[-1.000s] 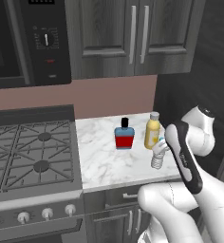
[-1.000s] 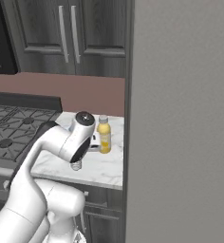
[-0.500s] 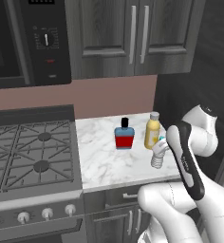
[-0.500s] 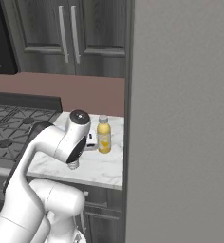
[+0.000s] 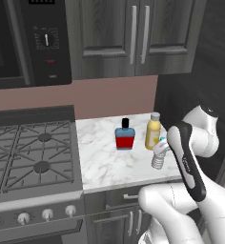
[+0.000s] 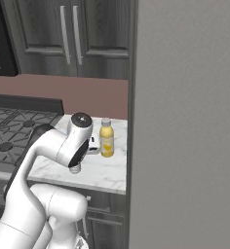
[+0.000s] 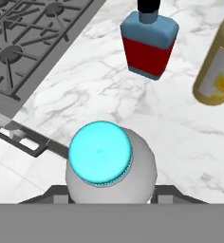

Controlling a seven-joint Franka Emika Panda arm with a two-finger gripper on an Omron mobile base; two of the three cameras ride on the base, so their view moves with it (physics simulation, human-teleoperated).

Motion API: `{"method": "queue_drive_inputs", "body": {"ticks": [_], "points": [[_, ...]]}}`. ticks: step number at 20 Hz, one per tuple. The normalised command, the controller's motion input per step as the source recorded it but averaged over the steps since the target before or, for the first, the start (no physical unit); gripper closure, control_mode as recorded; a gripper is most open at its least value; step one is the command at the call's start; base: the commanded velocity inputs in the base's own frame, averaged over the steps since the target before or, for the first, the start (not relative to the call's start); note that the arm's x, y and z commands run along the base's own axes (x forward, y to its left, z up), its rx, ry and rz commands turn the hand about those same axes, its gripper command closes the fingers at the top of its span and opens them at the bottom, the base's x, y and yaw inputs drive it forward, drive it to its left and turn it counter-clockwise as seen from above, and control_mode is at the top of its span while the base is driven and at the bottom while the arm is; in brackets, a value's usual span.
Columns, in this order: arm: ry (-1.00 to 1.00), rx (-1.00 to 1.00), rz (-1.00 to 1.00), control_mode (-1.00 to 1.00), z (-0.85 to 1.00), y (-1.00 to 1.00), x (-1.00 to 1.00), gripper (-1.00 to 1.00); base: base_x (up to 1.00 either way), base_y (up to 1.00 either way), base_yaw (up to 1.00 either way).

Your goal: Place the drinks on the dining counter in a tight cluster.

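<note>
Above the marble worktop, gripper pinches the clear water bottle, lifted; red-and-blue bottle and yellow bottle stand behind.

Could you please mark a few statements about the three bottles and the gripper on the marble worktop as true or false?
1. The small clear water bottle with the blue cap sits between the gripper's fingers. True.
2. The squat red-and-blue bottle with the black cap lies on its side. False: it stands upright.
3. The taller yellow bottle with the pale cap stands on the gas stove. False: it stands on the white marble worktop beside the stove.
4. The red-and-blue bottle stands between the stove and the yellow bottle. True.
</note>
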Motion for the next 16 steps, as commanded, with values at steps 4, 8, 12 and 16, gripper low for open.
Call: {"method": "queue_drive_inputs", "body": {"ticks": [4,8,12,16], "points": [[0.0,0.0,0.0,-1.0,0.0,0.0,0.0,1.0,0.0,0.0,0.0],[0.0,0.0,0.0,1.0,0.0,0.0,-0.01,1.0,-0.05,0.01,0.0],[0.0,0.0,0.0,1.0,0.0,0.0,0.0,1.0,-0.41,0.08,0.02],[0.0,0.0,0.0,1.0,0.0,0.0,0.0,1.0,-0.53,0.12,0.06]]}}
